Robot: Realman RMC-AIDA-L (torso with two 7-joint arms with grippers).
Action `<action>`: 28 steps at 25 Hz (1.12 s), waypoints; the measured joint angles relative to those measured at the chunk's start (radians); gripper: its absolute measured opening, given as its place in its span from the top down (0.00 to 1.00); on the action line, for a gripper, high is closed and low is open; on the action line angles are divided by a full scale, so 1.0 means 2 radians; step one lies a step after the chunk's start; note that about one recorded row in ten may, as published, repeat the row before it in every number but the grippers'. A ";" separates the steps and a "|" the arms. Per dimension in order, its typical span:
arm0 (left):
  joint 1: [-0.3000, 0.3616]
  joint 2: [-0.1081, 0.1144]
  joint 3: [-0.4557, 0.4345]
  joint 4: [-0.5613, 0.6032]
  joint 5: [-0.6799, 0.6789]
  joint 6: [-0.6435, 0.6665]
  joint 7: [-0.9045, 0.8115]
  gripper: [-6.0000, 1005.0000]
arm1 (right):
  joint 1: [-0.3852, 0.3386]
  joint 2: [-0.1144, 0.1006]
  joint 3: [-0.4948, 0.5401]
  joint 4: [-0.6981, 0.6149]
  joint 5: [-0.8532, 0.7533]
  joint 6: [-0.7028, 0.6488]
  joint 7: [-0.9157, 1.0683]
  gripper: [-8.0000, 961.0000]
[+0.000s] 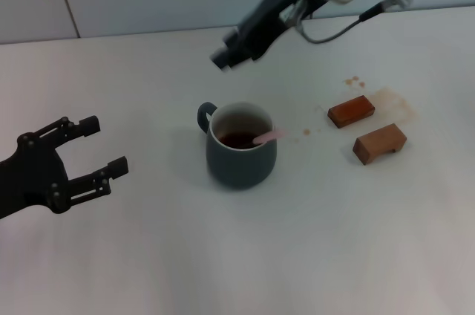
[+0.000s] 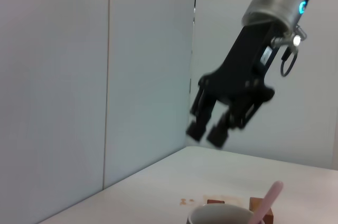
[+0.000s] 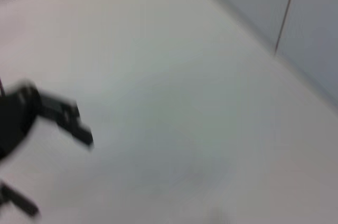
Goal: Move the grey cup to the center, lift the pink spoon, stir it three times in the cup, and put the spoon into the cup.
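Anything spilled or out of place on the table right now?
Yes: brown splashes stain the table around the two brown blocks, with drops behind them and one nearer the grey cup. The pink spoon rests inside the cup.

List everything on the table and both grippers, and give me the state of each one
grey cup: upright, dark liquid inside.
pink spoon: in the cup, handle leaning on the rim.
two brown blocks: lying apart, beside brown stains.
left gripper: open, empty, left of the cup.
right gripper: raised behind the cup, empty.
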 joint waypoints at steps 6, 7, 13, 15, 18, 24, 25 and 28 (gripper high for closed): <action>-0.001 0.001 0.000 0.001 0.000 0.001 -0.002 0.17 | -0.154 -0.004 0.043 -0.027 0.193 0.037 -0.119 0.61; -0.001 0.001 0.000 0.001 0.000 0.001 -0.002 0.17 | -0.173 -0.004 0.057 -0.013 0.212 0.035 -0.146 0.62; -0.018 0.006 0.005 0.006 0.003 0.011 -0.034 0.17 | -0.250 -0.011 0.143 0.083 0.298 0.020 -0.355 0.51; -0.027 0.011 0.008 0.009 0.011 0.012 -0.053 0.17 | -0.255 -0.025 0.160 0.120 0.303 -0.002 -0.398 0.44; -0.046 0.020 0.011 0.014 0.033 0.012 -0.095 0.17 | -0.248 -0.058 0.168 0.184 0.302 -0.038 -0.426 0.33; -0.092 0.039 0.011 0.031 0.088 0.024 -0.210 0.17 | -0.222 -0.106 0.163 0.244 0.279 -0.068 -0.441 0.14; -0.099 0.041 0.011 0.036 0.097 0.026 -0.225 0.17 | -0.217 -0.108 0.163 0.244 0.269 -0.071 -0.441 0.14; -0.112 0.044 0.011 0.046 0.109 0.029 -0.244 0.17 | -0.200 -0.112 0.165 0.246 0.238 -0.076 -0.438 0.13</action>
